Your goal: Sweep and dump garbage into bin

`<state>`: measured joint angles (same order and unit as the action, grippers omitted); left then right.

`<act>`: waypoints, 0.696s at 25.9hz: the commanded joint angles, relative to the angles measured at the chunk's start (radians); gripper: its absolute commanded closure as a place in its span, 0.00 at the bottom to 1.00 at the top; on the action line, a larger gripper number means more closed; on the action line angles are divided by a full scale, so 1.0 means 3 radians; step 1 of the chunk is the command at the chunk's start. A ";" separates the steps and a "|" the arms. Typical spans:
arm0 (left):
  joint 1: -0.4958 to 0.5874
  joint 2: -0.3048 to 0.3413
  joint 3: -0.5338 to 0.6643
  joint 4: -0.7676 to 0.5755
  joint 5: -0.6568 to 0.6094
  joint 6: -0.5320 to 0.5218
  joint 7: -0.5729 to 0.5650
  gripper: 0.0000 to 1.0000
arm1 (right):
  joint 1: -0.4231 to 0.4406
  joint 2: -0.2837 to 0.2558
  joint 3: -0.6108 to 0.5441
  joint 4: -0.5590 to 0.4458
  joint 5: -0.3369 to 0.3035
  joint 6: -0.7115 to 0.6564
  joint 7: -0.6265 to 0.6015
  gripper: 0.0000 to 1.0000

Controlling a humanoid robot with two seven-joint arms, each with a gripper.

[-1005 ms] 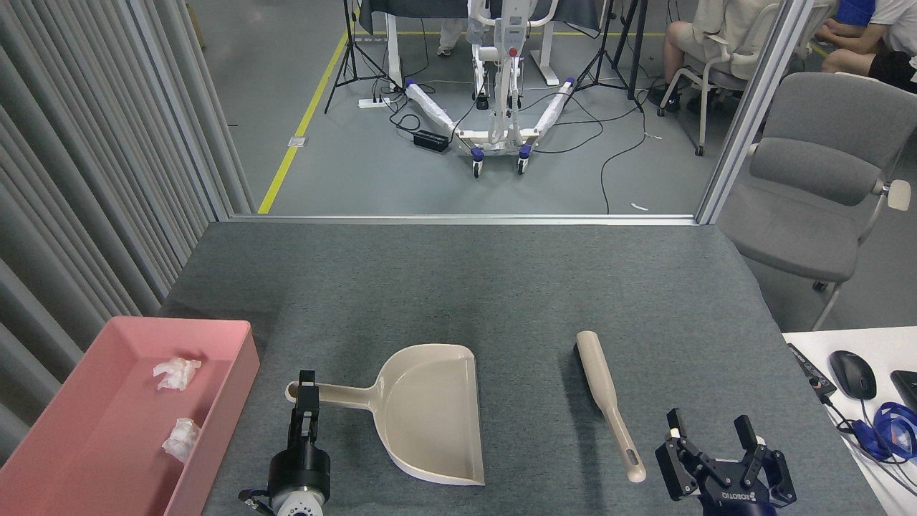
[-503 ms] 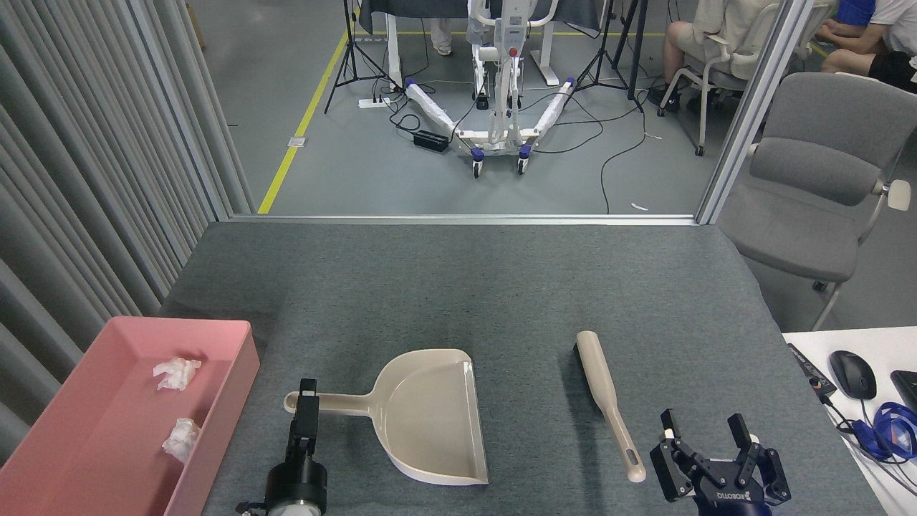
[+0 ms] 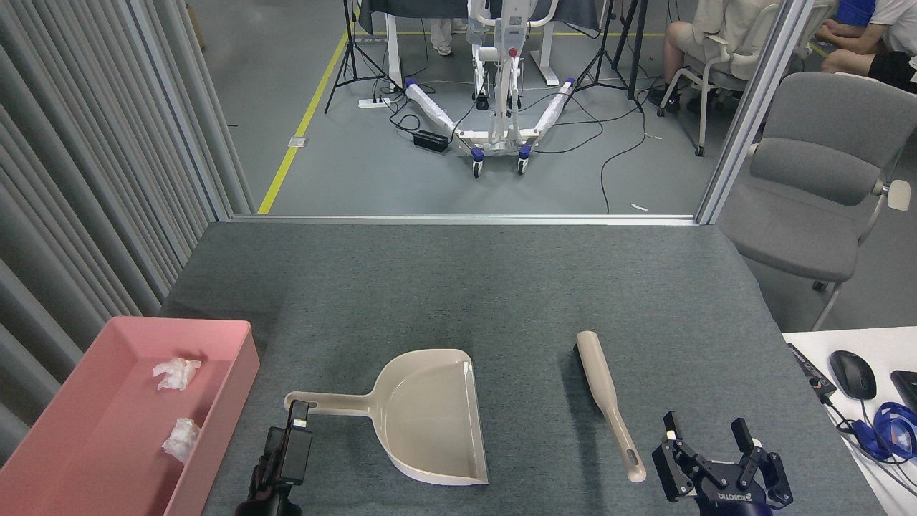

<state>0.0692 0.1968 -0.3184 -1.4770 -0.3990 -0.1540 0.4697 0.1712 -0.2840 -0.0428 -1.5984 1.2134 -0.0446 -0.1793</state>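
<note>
Two tissue wads, the garbage (image 3: pixel 175 373), are seen lying inside the pink bin (image 3: pixel 86 444) at far left; the left gripper (image 3: pixel 299 414) is placed just at the dustpan (image 3: pixel 430 416) handle's end, its grip state indeterminable. A brush (image 3: pixel 605 398) is laid further right; the right gripper (image 3: pixel 706 433) is shown spread apart and empty.

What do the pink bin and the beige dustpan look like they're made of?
The pink bin looks like matte moulded plastic: one even colour, thin flared walls. The dustpan seems smooth, slightly glossy plastic, with a bright sheen along its rim. Neither material can be confirmed from looks alone.
</note>
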 commanded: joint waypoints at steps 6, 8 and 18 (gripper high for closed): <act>0.0117 0.0244 -0.0007 -0.0619 -0.1523 0.0437 -0.0062 0.01 | -0.0003 -0.0004 -0.0006 0.0000 -0.0031 0.0011 0.0025 0.02; 0.0102 0.0392 -0.0012 -0.0625 -0.2080 0.0575 -0.0083 0.01 | -0.0003 -0.0004 -0.0011 -0.0005 -0.0031 0.0011 0.0025 0.02; 0.0004 0.0520 0.0141 -0.0338 -0.2919 0.0641 -0.0548 0.01 | -0.0003 0.0006 -0.0001 -0.0005 -0.0036 0.0001 0.0030 0.02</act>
<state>0.0819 0.3605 -0.2901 -1.6060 -1.2590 0.0356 0.3189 0.1688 -0.2822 -0.0445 -1.5999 1.2031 -0.0449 -0.1701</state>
